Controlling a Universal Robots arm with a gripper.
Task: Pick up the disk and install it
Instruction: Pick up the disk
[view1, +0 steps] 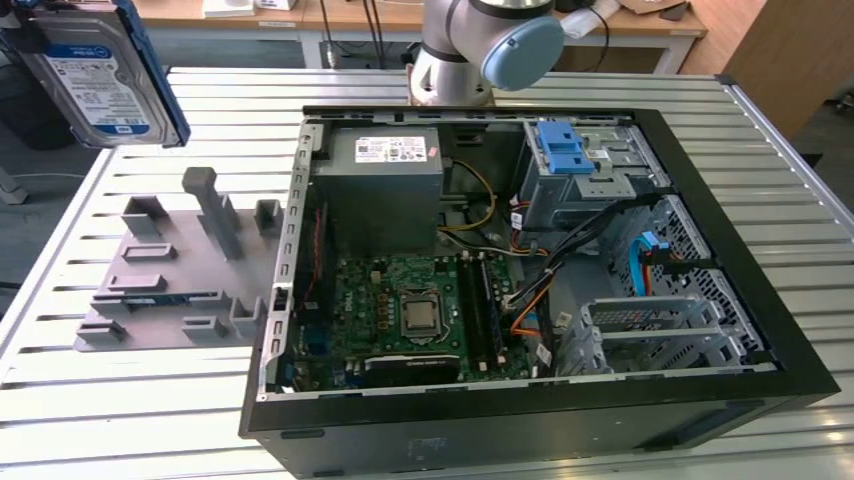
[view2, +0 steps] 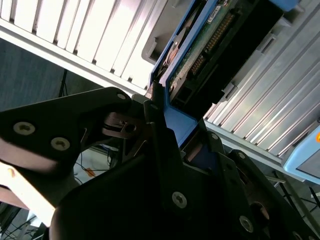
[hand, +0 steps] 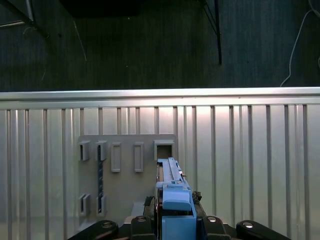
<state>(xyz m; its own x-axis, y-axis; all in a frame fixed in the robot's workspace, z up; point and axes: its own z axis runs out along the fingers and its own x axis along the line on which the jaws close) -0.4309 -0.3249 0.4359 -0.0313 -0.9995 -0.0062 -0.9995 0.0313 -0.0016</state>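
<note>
slatted table (view1: 134, 420) below; my gripper (hand: 176, 222) is clamped on the disk (view1: 104, 85), above the grey fixture (view1: 160, 290). i'd carry it level, square to the blue bay (view1: 567, 150).

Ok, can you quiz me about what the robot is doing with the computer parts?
1. True or false: the pincer holds the disk up in the air.
2. Pick one. The grey power supply sits: A) on the grey holder plate, B) inside the open computer case, C) in the pincer.
3. Fill in the gap: in the exterior view, the disk is on the exterior view's ___ of the computer case.

Key: 1 true; 2 B; 3 left.
</note>
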